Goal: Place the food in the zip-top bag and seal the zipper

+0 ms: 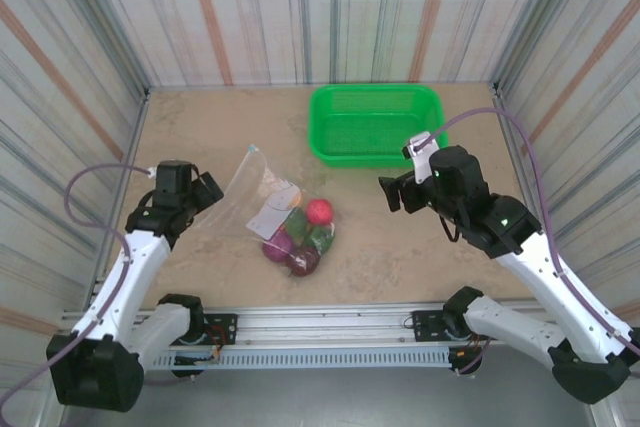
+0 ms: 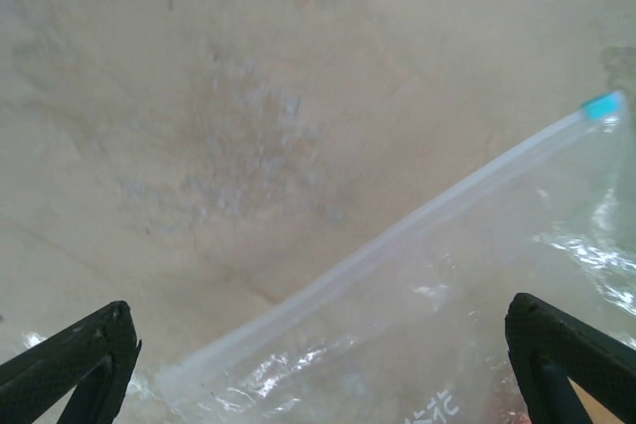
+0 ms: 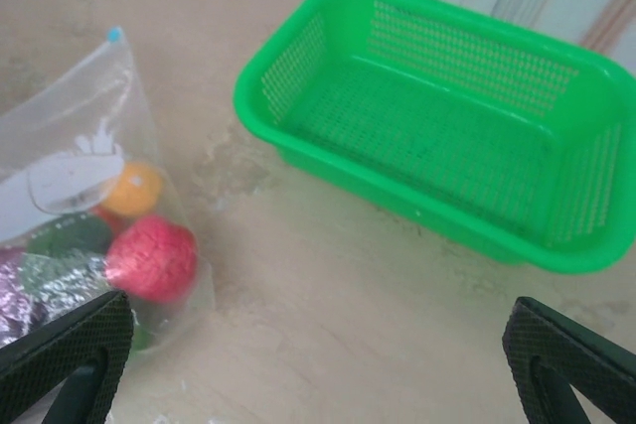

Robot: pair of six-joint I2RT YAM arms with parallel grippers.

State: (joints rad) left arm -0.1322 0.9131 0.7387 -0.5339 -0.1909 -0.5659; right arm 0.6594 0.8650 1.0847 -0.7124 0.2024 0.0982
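Zipper (image 2: 397,235), faint overhead, looks sealed in left wrist view.

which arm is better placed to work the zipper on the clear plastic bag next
Left, probably: the open left gripper sits over the clear plastic bag's whitish zipper strip, light-blue slider tab at its far end. The open right gripper faces the toy food end, beside the green mesh basket.

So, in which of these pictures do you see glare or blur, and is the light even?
Top external view: even light, only soft shadows, and the zip-top bag looks fairly sharp. Left wrist view: white glare on the bag's plastic, and the blue slider is blurred. Right wrist view: mild blur overall, the green basket is soft, and there are shiny folds over the food.
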